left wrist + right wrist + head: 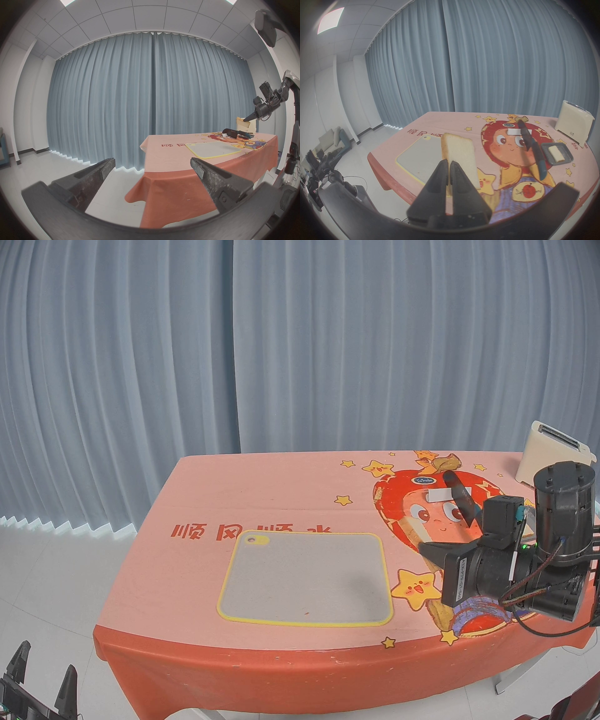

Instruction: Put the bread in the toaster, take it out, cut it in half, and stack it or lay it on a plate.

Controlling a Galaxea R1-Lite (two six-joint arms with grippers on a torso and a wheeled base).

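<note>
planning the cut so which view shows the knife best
The right wrist view: the whole knife lies unobstructed, blade to handle. In the head view the right arm hides the knife's handle end. The left wrist view shows the knife far off and small.

Cutting board and toaster on table

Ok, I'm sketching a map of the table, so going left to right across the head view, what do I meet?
left gripper → board → knife → toaster
</note>
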